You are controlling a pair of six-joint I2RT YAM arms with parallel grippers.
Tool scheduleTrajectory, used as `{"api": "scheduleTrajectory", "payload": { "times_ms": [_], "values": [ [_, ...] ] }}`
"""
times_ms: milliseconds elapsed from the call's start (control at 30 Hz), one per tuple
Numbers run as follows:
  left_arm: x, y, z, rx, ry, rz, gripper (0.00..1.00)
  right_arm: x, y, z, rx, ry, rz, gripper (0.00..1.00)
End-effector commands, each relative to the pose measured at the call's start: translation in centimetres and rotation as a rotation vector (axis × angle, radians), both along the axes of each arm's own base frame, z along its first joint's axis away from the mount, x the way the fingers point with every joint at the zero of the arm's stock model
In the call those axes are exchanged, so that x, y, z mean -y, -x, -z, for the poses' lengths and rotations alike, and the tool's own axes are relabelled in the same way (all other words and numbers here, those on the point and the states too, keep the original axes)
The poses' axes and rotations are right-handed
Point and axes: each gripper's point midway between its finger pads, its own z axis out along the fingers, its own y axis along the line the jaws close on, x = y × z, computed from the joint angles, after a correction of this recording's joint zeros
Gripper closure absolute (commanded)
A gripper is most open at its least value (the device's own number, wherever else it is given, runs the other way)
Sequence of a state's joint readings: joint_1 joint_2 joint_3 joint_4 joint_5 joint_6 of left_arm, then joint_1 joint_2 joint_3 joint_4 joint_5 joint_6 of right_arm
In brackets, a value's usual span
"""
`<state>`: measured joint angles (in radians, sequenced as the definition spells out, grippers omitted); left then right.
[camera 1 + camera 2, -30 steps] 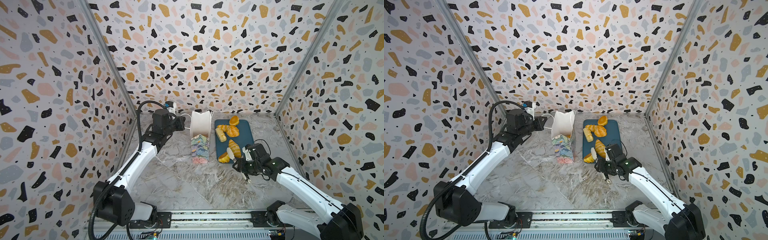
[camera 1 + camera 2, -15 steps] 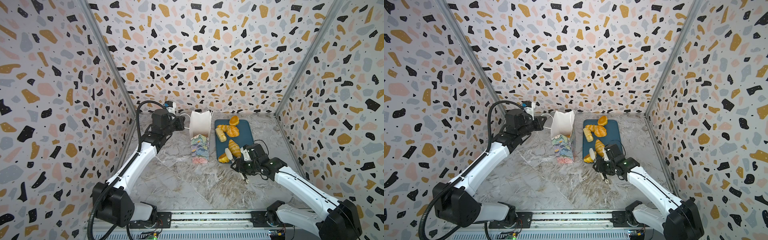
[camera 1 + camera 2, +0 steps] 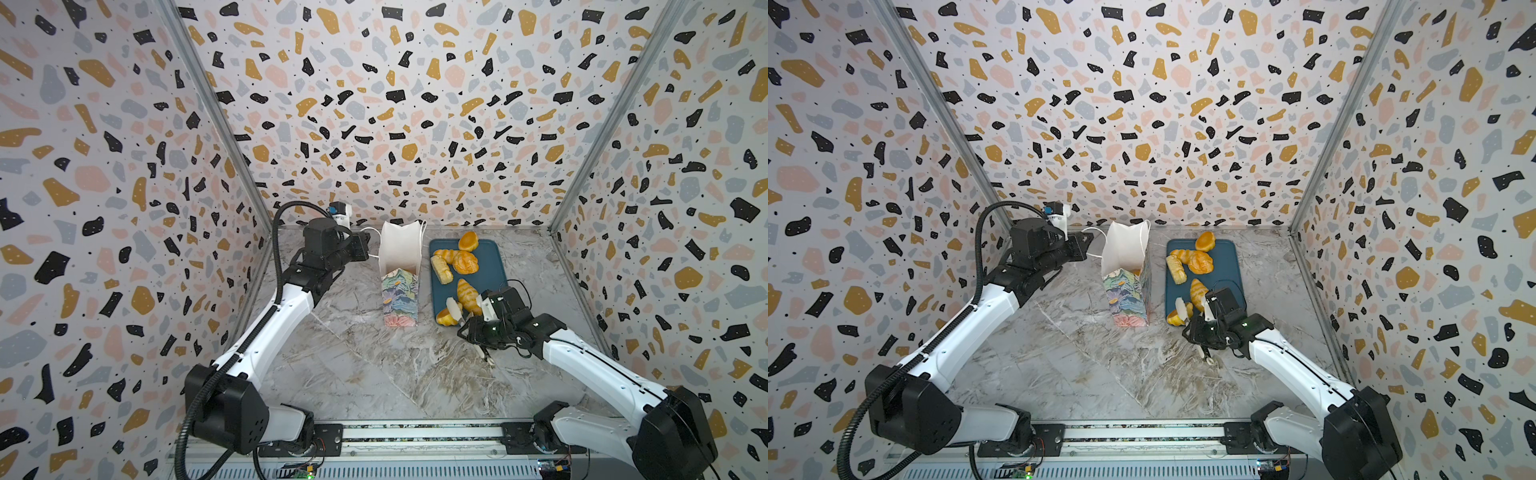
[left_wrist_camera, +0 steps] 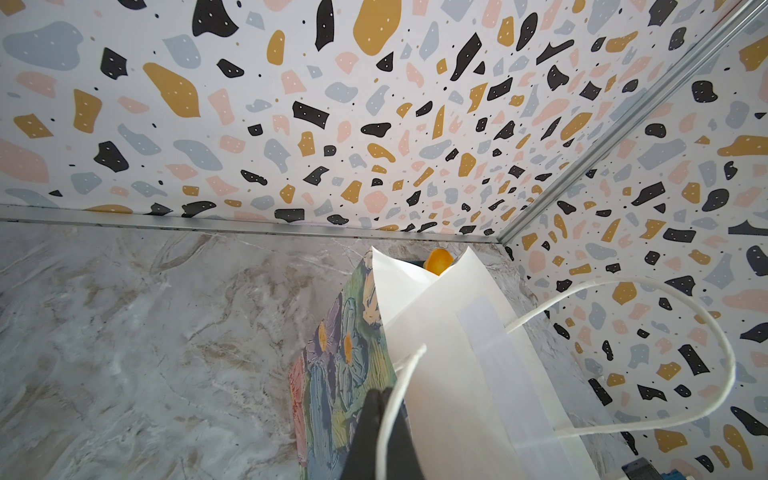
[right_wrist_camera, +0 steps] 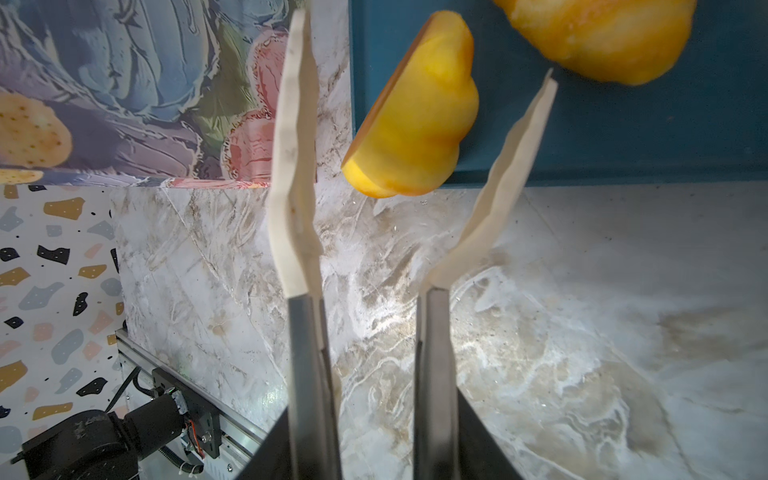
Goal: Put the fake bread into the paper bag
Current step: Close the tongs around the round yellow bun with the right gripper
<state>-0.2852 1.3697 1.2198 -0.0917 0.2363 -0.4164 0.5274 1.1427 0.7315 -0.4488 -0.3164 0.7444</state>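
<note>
Grasping bread (image 5: 411, 124) at tray's (image 3: 490, 266) seven o'clock corner: right gripper (image 5: 424, 48) half-open astride it, left gripper (image 4: 380, 399) pinching bag (image 4: 436, 332); next, squeeze, lift.

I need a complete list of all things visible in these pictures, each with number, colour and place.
paper bag: one, pastel flower print with white lining, standing left of the tray.
tray: one, dark teal, flat on the table.
fake bread: six seen, golden-brown, on the tray, one overhanging its near edge.
table: one, grey marble pattern, under everything.
walls: three, speckled, around the table.
left tool: one, black, shut on the bag's handle.
right tool: one, white-tipped, open around the overhanging bread.
</note>
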Motion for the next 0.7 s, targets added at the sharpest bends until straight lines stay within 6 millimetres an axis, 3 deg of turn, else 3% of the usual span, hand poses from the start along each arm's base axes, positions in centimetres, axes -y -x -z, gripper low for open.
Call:
{"api": "scheduleTrajectory", "payload": {
  "times_ms": [0, 667],
  "values": [
    [-0.3, 0.11, -1.18, 0.041, 0.013, -0.008, 1.0, -0.78, -0.17, -0.29, 0.013, -0.038, -0.014, 0.55],
    [-0.39, 0.05, -1.06, 0.037, 0.01, -0.012, 1.0, -1.0, -0.21, 0.44, 0.011, -0.039, -0.027, 0.64]
  ]
}}
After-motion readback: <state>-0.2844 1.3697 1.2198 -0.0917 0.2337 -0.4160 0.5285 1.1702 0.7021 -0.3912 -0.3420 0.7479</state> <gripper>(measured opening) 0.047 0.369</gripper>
